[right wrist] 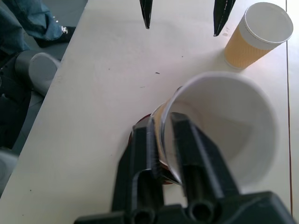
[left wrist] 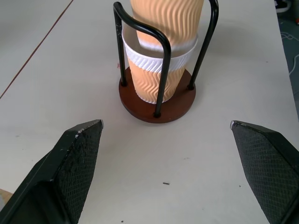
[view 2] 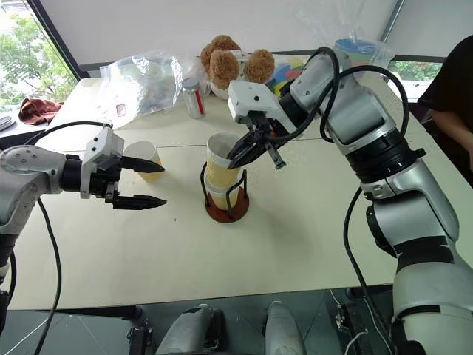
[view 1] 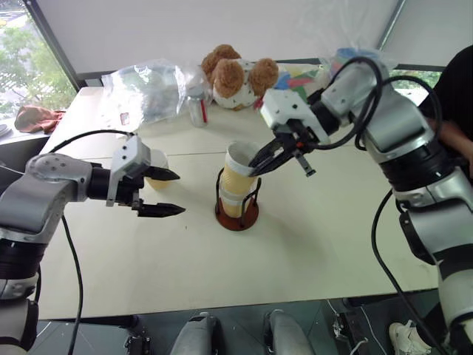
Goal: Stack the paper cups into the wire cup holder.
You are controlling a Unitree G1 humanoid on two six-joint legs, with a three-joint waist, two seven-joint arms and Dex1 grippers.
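Teddy bear [view 1: 238,74], plastic bag [view 1: 148,89] behind holder [view 1: 236,211], left fingers [view 1: 159,192] spread, right fingers [right wrist: 161,140] pinching cup rim [right wrist: 219,126].

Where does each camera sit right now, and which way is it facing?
Head eyes: look forward and down over the table; both arms show, left gripper and right gripper.
Left wrist: looks along its fingers at the wire cup holder.
Right wrist: looks down its fingers, which straddle the top cup's rim; the third cup beyond.
Shared: holder with nested cups.
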